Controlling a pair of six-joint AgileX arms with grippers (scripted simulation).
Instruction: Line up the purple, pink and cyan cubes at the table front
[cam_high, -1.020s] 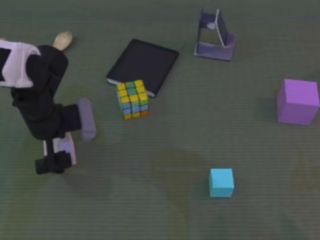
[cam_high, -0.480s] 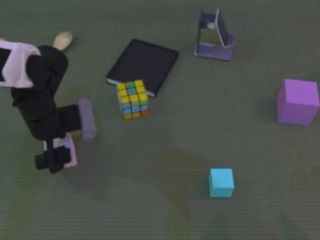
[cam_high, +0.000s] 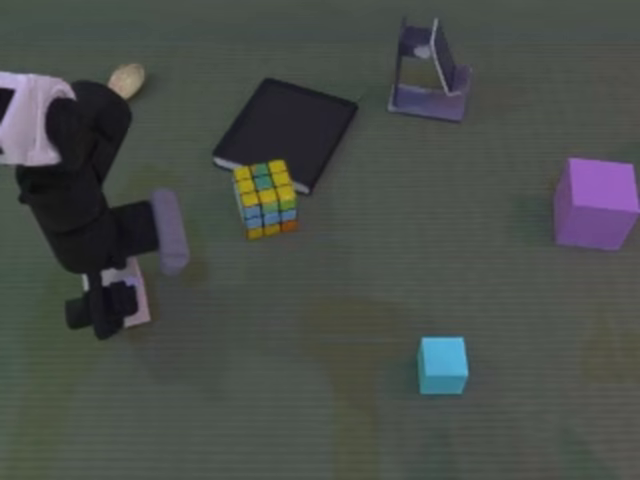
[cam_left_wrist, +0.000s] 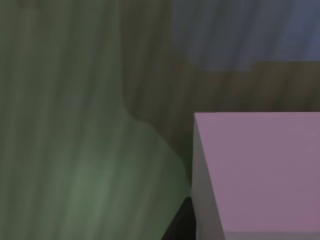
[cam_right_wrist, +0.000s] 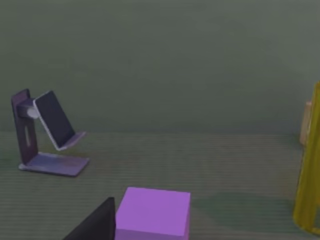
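Pink cube (cam_high: 133, 292) sits at the table's (cam_high: 330, 400) left side, pinched in the left hand (cam_high: 100, 312). Purple cube (cam_high: 597, 203) sits far right, cyan cube (cam_high: 442, 365) nearer the front.

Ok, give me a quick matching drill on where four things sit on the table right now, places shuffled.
Things:
1. purple cube
2. cyan cube
3. pink cube
4. puzzle cube

Places:
A. under the left gripper, at the table's left
B. touching the black tablet
C. far right edge
D. front, right of centre, alone

Pairs: 1-C, 2-D, 3-A, 4-B
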